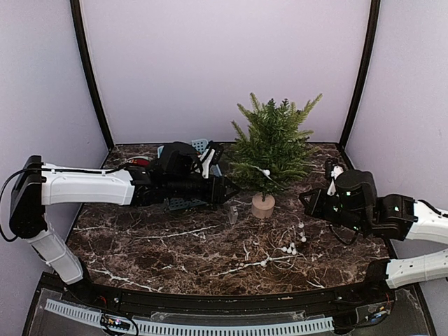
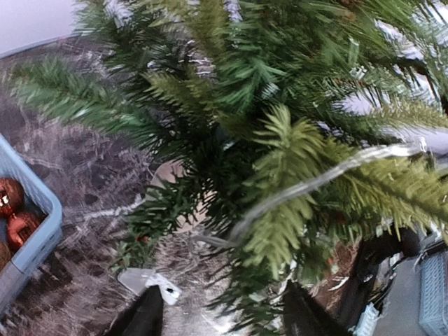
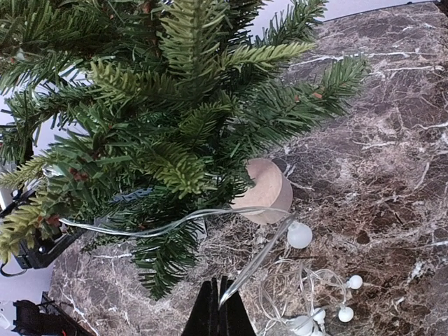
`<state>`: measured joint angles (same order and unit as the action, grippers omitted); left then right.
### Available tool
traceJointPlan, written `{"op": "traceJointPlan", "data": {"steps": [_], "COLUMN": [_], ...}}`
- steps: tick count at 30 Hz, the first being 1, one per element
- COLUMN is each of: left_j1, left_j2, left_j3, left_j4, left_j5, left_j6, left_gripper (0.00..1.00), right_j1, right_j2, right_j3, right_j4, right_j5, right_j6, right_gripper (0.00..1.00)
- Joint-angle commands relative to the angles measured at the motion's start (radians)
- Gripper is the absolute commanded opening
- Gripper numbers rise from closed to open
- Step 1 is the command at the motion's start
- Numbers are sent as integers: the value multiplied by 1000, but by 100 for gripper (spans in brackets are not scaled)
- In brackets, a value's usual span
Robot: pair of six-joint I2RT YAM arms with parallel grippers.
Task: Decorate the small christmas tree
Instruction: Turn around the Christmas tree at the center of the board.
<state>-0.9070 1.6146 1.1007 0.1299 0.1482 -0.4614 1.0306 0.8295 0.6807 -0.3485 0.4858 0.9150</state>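
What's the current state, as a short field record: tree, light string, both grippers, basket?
Tree: small green artificial fir on pale wooden cylinder base, upright on dark marble table
Light string: clear wire, white round bulbs; partly draped across lower branches, rest heaped on table
Left gripper: open, at lower branches
Right gripper: shut on the light string
Basket: blue plastic, copper-red baubles inside

One small christmas tree (image 1: pixel 273 143), one blue basket (image 2: pixel 43 234) left of the left gripper (image 2: pixel 225 315), three copper-red baubles (image 2: pixel 21 227) showing inside it, one string of lights (image 3: pixel 168 225), at least five round white bulbs (image 3: pixel 299 234).
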Motion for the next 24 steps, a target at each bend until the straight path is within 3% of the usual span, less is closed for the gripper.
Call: {"op": "traceJointPlan", "data": {"steps": [1, 14, 24], "left_j1": [15, 54, 136], "left_j2": [3, -11, -38], "left_j3": [23, 13, 20], "left_j4": [41, 24, -2], "left_j5": [-23, -32, 70], "left_j6": [-31, -25, 56], "left_gripper": [49, 3, 0], "right_j1": [-14, -15, -14], "right_j2": [19, 70, 119], "right_j3": [-8, -9, -13], "right_j4": [78, 129, 242], "right_j5": [-30, -77, -219], "right_j6": [6, -1, -54], "right_gripper": [0, 0, 0]}}
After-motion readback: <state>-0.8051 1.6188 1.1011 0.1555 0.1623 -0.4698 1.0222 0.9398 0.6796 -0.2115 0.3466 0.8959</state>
